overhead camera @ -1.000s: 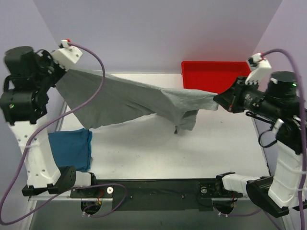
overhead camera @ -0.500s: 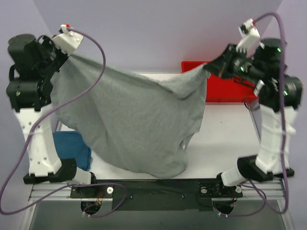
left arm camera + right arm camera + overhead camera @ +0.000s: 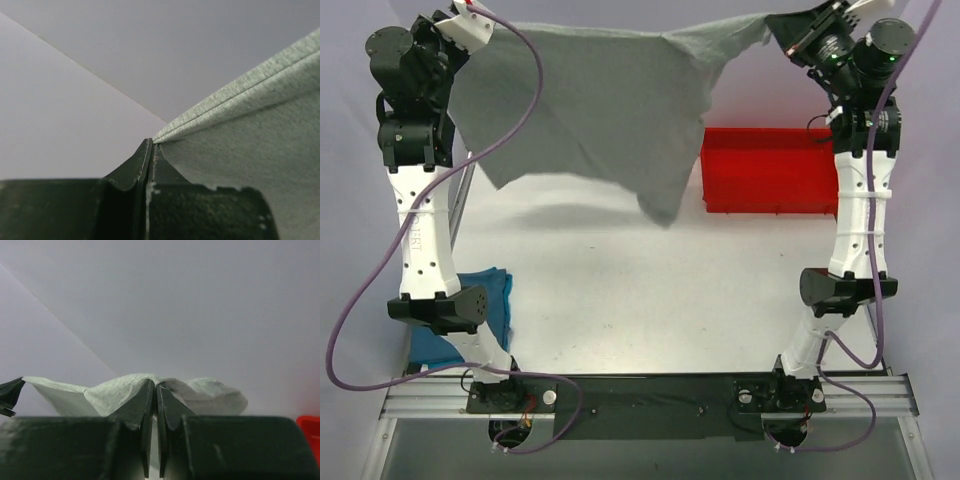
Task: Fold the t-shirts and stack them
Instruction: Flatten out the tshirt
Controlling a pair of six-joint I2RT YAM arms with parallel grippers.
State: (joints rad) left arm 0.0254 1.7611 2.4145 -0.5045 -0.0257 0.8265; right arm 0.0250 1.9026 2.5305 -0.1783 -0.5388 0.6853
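Observation:
A grey t-shirt (image 3: 590, 105) hangs stretched high in the air between both raised arms, its lower edge drooping above the table's back. My left gripper (image 3: 470, 35) is shut on its left edge; the left wrist view shows the hemmed cloth (image 3: 240, 130) pinched at the fingertips (image 3: 151, 150). My right gripper (image 3: 775, 25) is shut on the right edge; the right wrist view shows bunched grey cloth (image 3: 120, 387) round the closed tips (image 3: 155, 385). A folded blue t-shirt (image 3: 485, 305) lies on the table at the front left, partly behind the left arm.
A red bin (image 3: 765, 170) stands at the back right of the white table (image 3: 650, 290). The arm bases sit on a black rail (image 3: 640, 395) at the near edge. Purple cables loop from both wrists.
Both arms have swung toward the back and somewhat up, carrying the grey t-shirt along and spreading it wide in the air. It hung down to the front edge half a second ago.

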